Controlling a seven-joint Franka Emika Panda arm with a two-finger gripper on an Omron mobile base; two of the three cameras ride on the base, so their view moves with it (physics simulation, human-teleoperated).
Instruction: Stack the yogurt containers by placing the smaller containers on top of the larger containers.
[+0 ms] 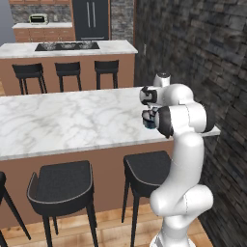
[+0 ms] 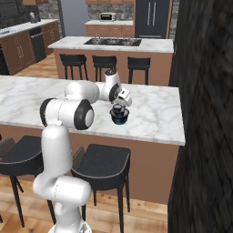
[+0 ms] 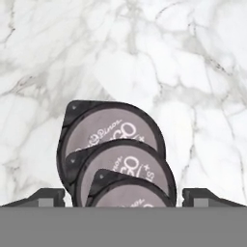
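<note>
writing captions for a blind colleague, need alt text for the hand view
Three round dark-rimmed yogurt containers with grey lids overlap in a stack on a white marble counter. The open gripper straddles them, one dark fingertip on each side.

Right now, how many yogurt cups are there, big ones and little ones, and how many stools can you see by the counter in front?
Big yogurt tub: 1
Small yogurt cups, stacked on it: 2
Stools at the near counter: 2 in the right base view
Total: 5
</note>
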